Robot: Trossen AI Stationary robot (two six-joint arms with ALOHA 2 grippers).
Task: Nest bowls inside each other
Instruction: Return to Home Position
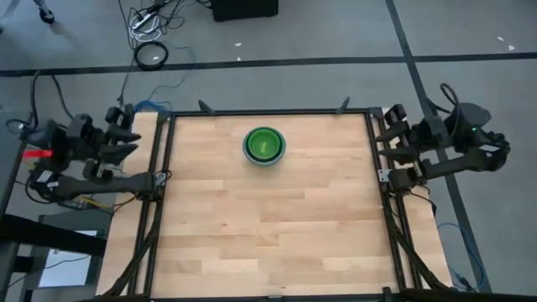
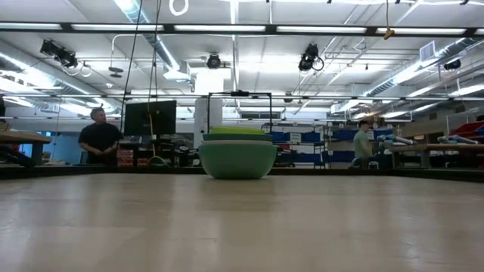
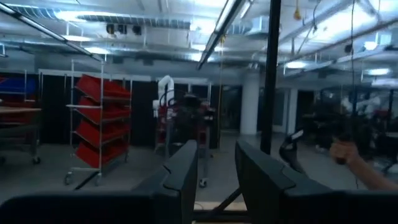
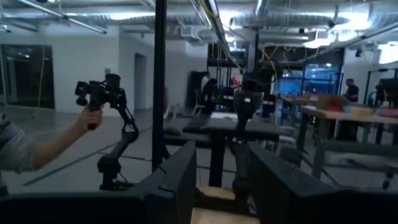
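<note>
The bowls (image 1: 264,145) stand as one nested stack on the wooden table, toward its far edge and near the middle. In the low view the stack (image 2: 237,153) shows a sage-green outer bowl resting on its base, with darker and lime-green rims above it. From above, a green inside fills the stack. My left gripper (image 1: 130,137) is drawn back over the table's left edge. Its fingers stand open in its wrist view (image 3: 216,155), with nothing between them. My right gripper (image 1: 393,134) is drawn back over the right edge, also open (image 4: 222,155) and holding nothing.
Black frame rails (image 1: 161,180) run along the table's left and right sides. A person's hand holding a handle shows in the right wrist view (image 4: 92,118); another hand shows in the left wrist view (image 3: 346,153). People stand in the room behind (image 2: 99,140).
</note>
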